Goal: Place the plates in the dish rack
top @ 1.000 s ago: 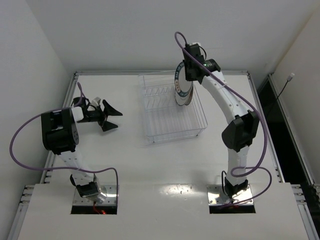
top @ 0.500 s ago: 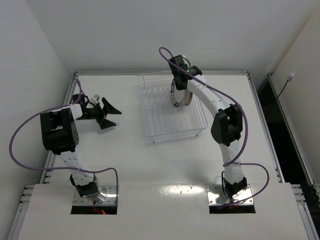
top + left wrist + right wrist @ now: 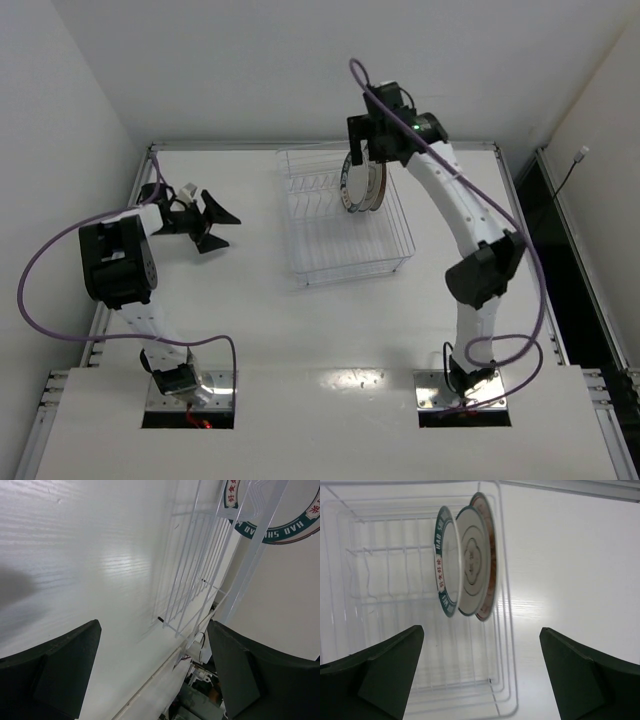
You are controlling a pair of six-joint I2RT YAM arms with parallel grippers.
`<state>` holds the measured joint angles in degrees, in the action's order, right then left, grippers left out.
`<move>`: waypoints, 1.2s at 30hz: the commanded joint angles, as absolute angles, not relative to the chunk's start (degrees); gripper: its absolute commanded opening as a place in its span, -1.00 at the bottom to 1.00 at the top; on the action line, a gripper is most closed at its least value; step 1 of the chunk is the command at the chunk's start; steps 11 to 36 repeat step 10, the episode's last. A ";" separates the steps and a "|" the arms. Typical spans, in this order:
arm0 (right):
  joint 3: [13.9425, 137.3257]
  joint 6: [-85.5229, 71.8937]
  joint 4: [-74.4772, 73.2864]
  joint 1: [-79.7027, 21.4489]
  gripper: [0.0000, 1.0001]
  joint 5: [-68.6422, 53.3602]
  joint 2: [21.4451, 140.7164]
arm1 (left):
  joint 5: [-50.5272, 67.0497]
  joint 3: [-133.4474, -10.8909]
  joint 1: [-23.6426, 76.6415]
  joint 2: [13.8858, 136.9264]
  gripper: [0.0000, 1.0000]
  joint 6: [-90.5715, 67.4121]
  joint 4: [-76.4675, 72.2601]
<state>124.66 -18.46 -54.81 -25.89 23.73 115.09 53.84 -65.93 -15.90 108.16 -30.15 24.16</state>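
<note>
Three plates (image 3: 358, 185) stand on edge, side by side, in the back right part of the clear dish rack (image 3: 350, 272). In the right wrist view they are a dark-rimmed plate with lettering (image 3: 441, 596), a white one with thin rings (image 3: 472, 562) and an orange-rimmed one (image 3: 490, 545) behind it. My right gripper (image 3: 362, 150) hovers just above them, open and empty (image 3: 480, 675). My left gripper (image 3: 222, 230) is open and empty over the table left of the rack. Its view (image 3: 155, 670) shows the rack's ribs (image 3: 195, 575) and the lettered plate (image 3: 280, 530).
The rack sits at the back middle of the white table (image 3: 300, 330). A raised metal rim (image 3: 130, 210) borders the table on the left and at the back, with white walls close behind.
My right gripper lowered the dark-rimmed plate into the rack beside the other two, opened, and lifted away. The left arm barely moved.
</note>
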 commanded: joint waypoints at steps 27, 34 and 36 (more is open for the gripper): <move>91.91 -27.23 -56.79 -21.10 0.98 11.96 86.87 | 54.31 -71.19 -16.70 112.23 0.72 -27.86 24.61; 91.91 -27.23 -56.79 -21.10 0.98 11.96 86.87 | 54.31 -71.19 -16.70 112.23 0.72 -27.86 24.61; 91.91 -27.23 -56.79 -21.10 0.98 11.96 86.87 | 54.31 -71.19 -16.70 112.23 0.72 -27.86 24.61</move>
